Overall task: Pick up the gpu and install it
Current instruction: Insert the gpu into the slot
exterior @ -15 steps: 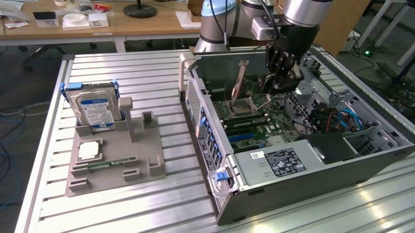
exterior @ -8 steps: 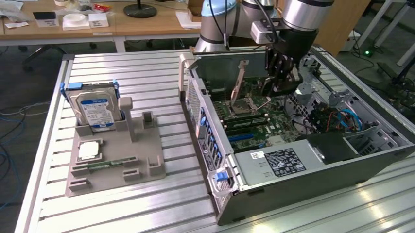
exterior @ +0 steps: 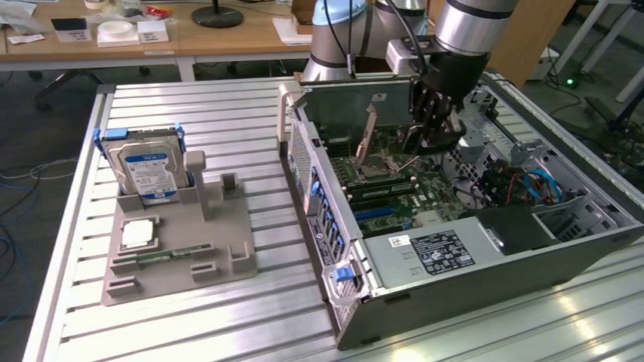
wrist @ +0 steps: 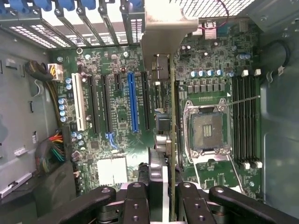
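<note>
My pincer (exterior: 430,132) is inside the open computer case (exterior: 483,279), jaws drawn in narrow and pinching the gpu (wrist: 171,100) on edge, so its connector side faces the motherboard (wrist: 121,140). Its silver bracket (wrist: 163,32) points at the rear slot openings, where it belongs. The card hangs between the blue expansion slot (wrist: 133,100) and the CPU socket (wrist: 208,128); seated or not, I can't tell.

Green motherboard (wrist: 122,140), blue slot (wrist: 133,102), gpu (wrist: 162,46) with silver bracket, black jaws

I see the gripper (wrist: 161,198) gripping the gpu (wrist: 163,46) edge-on above the motherboard (wrist: 117,154), between the blue slot (wrist: 133,102) and the CPU socket (wrist: 208,128).
</note>
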Robot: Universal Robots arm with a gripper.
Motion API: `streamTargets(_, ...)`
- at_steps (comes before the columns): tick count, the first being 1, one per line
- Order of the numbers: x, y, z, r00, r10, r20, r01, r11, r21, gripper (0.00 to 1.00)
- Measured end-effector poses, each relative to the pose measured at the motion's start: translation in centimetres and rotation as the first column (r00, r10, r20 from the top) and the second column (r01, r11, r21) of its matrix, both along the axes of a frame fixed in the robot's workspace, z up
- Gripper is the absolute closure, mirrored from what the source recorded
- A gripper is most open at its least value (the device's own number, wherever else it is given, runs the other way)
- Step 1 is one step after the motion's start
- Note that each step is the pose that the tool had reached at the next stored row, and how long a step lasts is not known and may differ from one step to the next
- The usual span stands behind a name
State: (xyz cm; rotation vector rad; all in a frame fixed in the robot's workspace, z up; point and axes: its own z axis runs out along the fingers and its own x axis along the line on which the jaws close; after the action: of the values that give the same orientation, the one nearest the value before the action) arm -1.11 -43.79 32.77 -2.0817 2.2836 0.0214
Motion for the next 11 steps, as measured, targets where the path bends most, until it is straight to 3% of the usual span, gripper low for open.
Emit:
streamTargets(5,-0.3,-0.21,-0.37,1.0000,0.000,-0.0002,0.000,1.0000,-0.0002,0.72)
streamTargets(11,-0.3,-1.41,-0.96,1.0000,0.002,-0.0005,-0.002,1.0000,0.0000,0.72)
